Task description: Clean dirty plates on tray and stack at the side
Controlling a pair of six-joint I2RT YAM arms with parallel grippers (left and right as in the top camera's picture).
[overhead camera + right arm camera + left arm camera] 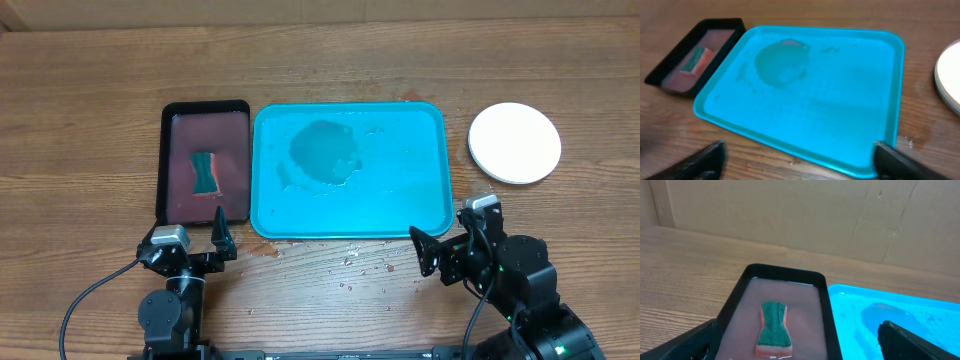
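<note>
- Right gripper [799, 146]: jaws spread, holding nothing, just off the tray's [430, 215] near edge.
- Left gripper [799, 330]: also released, facing the sponge [774, 324] in the black tray [825, 305].
- Tray: wet and bare of plates.
- Plates [515, 143]: apparently stacked on the table right of the tray, white on top. Likely light, stiff and slick when wet, so best pinched at the rim.

Right wrist view: the plates [950, 75] — blurred — run off the edge.

Even soft light, weak shadows; right wrist view blurred, perhaps by motion; tray [400, 195] glistens.
</note>
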